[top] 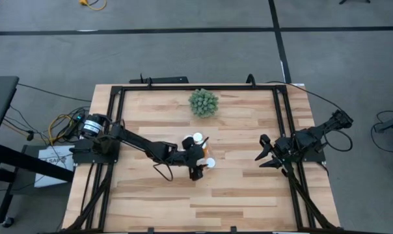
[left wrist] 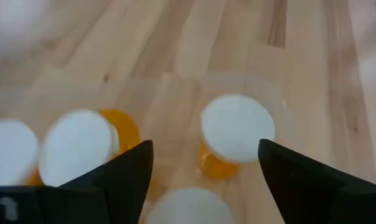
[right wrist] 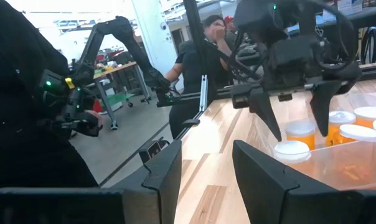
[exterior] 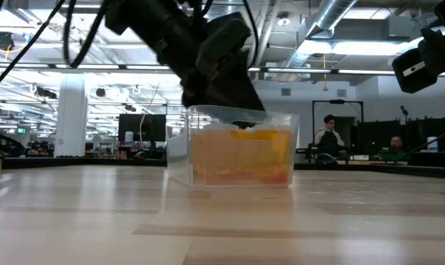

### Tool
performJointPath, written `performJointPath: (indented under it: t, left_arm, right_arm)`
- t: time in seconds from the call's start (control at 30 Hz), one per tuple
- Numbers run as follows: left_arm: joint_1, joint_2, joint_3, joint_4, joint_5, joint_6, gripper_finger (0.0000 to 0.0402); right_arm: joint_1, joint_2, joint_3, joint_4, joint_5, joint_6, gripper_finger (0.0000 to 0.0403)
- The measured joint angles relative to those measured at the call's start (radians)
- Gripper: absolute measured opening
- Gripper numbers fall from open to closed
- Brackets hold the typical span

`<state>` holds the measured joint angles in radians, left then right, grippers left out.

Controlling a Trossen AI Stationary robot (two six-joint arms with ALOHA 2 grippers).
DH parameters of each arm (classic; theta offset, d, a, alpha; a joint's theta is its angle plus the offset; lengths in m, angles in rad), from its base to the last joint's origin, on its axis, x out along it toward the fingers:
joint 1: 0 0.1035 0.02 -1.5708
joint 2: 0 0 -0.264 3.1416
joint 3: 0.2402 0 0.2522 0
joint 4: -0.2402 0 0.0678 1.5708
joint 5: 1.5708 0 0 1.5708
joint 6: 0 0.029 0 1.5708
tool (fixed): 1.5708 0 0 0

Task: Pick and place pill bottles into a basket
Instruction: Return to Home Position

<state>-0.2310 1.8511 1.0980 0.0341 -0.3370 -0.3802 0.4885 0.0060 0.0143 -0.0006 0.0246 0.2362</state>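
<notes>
Amber pill bottles [exterior: 241, 154] blur in low view; left gripper's [left wrist: 206, 144] jaws wide above, right gripper's [right wrist: 208, 146] only partly open.

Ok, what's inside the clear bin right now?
White-capped orange pill bottles sit inside the bin; six show. The open left claw above it hides part of the inside, so a full count cannot be made.

High: straight down, whole table [top: 248, 188]. Low: tabletop level, near basket [exterior: 208, 158]. Left wrist: close above it. Right wrist: sideways, farther off.
</notes>
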Motion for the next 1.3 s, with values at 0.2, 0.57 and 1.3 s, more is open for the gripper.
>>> performJointPath:
  t: [0.2,0.57,1.3]
  left_arm:
    - [0.029,0.0,0.098,-0.089,-0.01,0.094,0.0282]
    - [0.066,-0.027,0.227,-0.249,-0.019,0.146,0.0282]
    - [0.092,-0.592,-0.009,-0.178,-0.133,0.235,0.0281]
  right_arm:
    - [0.0,0.0,0.0,0.0,0.0,0.0,0.0136]
    - [0.0,0.0,0.0,0.0,0.0,0.0,0.0136]
    - [0.0,0.0,0.0,0.0,0.0,0.0,0.0136]
